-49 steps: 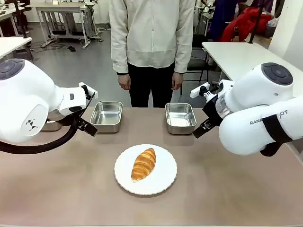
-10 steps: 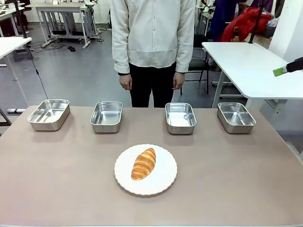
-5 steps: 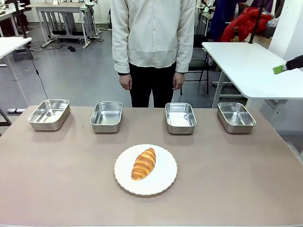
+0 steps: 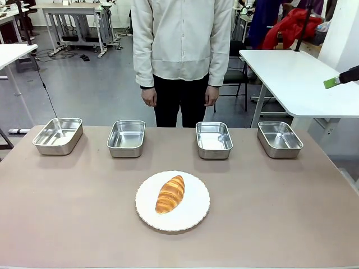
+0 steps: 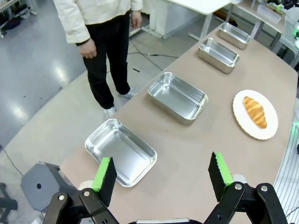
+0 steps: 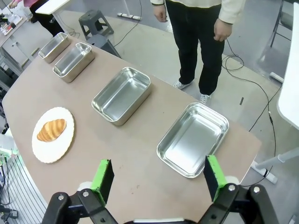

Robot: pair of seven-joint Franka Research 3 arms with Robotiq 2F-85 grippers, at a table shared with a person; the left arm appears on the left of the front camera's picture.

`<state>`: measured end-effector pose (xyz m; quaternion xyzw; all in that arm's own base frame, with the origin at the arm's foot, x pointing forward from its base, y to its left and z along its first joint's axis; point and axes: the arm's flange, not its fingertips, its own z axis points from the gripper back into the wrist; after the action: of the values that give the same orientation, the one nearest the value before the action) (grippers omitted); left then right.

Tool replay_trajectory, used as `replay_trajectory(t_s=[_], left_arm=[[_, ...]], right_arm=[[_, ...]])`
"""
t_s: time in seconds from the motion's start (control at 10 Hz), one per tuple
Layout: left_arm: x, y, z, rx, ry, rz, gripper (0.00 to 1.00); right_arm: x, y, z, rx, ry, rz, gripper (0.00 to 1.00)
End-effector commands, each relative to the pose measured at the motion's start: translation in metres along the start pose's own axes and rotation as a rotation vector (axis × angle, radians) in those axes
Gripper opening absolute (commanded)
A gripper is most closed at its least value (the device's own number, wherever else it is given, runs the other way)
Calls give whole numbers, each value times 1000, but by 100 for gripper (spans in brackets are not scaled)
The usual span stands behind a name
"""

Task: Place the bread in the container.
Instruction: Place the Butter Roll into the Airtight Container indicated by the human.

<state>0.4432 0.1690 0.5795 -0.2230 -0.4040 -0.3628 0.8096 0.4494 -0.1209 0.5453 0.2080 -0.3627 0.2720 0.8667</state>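
Note:
The bread, a golden-brown croissant (image 4: pixel 170 194), lies on a round white plate (image 4: pixel 193 216) at the table's middle front. Four alike steel containers stand in a row behind it: far left (image 4: pixel 58 135), left of centre (image 4: pixel 126 138), right of centre (image 4: pixel 213 139) and far right (image 4: pixel 280 139), all empty. My left gripper (image 5: pixel 162 172) hangs open, high above the table's left end, over the nearest container (image 5: pixel 120 151); the croissant (image 5: pixel 255 112) lies far off. My right gripper (image 6: pixel 158 178) is open too, high above the right end near a container (image 6: pixel 193 139). One green fingertip (image 4: pixel 332 83) pokes in at upper right.
A person stands at the far side behind the two middle containers, one hand (image 4: pixel 147 97) and the other hand (image 4: pixel 211 96) hanging down. The brown table (image 4: pixel 280 213) is bare around the plate. A white table (image 4: pixel 291 73) stands behind on the right.
Both arms, which hung low over the table's sides 4.9 s ago, have pulled back and up out of the front view. Over the last second nothing has visibly moved.

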Motion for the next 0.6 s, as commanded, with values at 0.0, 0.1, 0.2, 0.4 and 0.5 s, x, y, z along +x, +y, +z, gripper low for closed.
replay_trajectory(t_s=[0.0,0.1,0.2,0.4,0.5], left_arm=[[0,0,2,-2,-4,-14,100],[0,0,2,-2,-4,-14,100],[0,0,2,-2,-4,-14,100],[0,0,2,-2,-4,-14,100],[0,0,2,-2,-4,-14,100]], right_arm=[[0,-1,0,9,-15,-2,100],[0,-1,0,9,-15,-2,100],[0,-1,0,9,-15,-2,100],[0,-1,0,9,-15,-2,100],[0,-1,0,9,-15,-2,100]])
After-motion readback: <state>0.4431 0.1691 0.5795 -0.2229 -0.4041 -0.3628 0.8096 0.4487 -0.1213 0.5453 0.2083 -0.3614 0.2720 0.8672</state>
